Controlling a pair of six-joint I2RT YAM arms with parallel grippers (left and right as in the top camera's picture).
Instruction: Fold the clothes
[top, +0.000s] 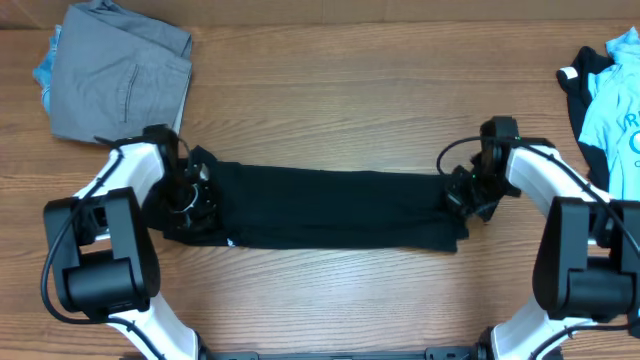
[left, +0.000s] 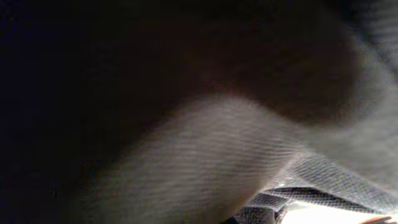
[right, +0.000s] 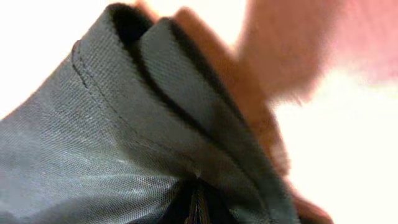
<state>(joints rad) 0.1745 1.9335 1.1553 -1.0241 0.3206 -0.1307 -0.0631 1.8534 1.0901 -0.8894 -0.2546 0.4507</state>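
The black T-shirt (top: 330, 208) lies folded into a long horizontal band across the middle of the wooden table. My left gripper (top: 192, 197) is down on its left end and my right gripper (top: 467, 192) is on its right end. In the left wrist view dark fabric (left: 205, 155) fills almost the whole frame, pressed against the camera. In the right wrist view a folded hem of the black shirt (right: 143, 124) bunches right at the jaws, which appear shut on it. The fingers themselves are hidden by cloth in the left wrist view, but their tips show at the bottom of the right one.
A folded grey garment (top: 120, 75) with a blue piece under it lies at the back left. A light blue and black shirt (top: 610, 90) lies at the right edge. The wooden table (top: 330, 110) shows behind and in front of the black band.
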